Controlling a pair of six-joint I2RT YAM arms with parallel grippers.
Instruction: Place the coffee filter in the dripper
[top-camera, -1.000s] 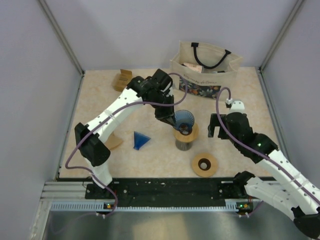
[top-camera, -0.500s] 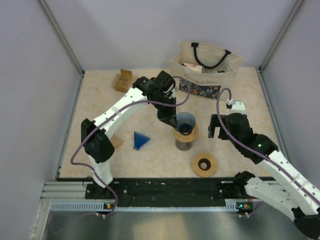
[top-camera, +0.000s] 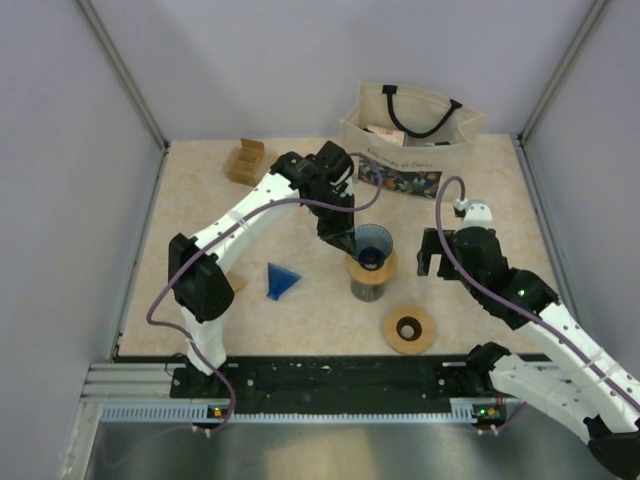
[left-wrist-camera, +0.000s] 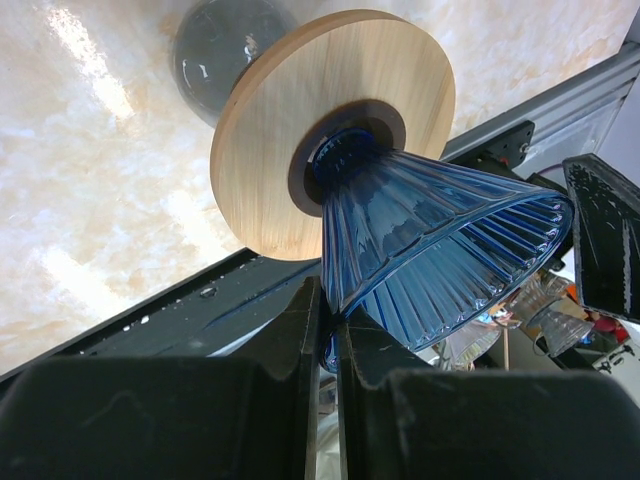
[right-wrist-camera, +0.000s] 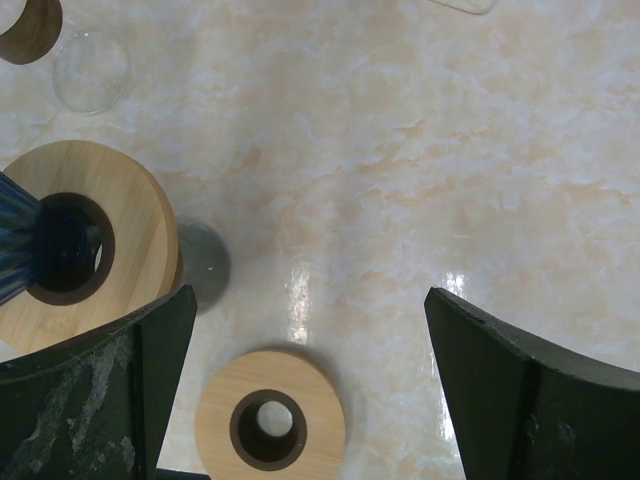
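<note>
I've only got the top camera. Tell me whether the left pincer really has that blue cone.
Observer: Yes. On the left wrist camera the left pincer is shut on the blue cone, pinching its rim.
Operator: Check the cone's narrow end.
Observer: It sits in the hole of the wooden ring, which has a glass underneath.
Operator: Now report the right pincer.
Observer: The right pincer is open with nothing between its fingers; a second wooden ring lies below it.
</note>
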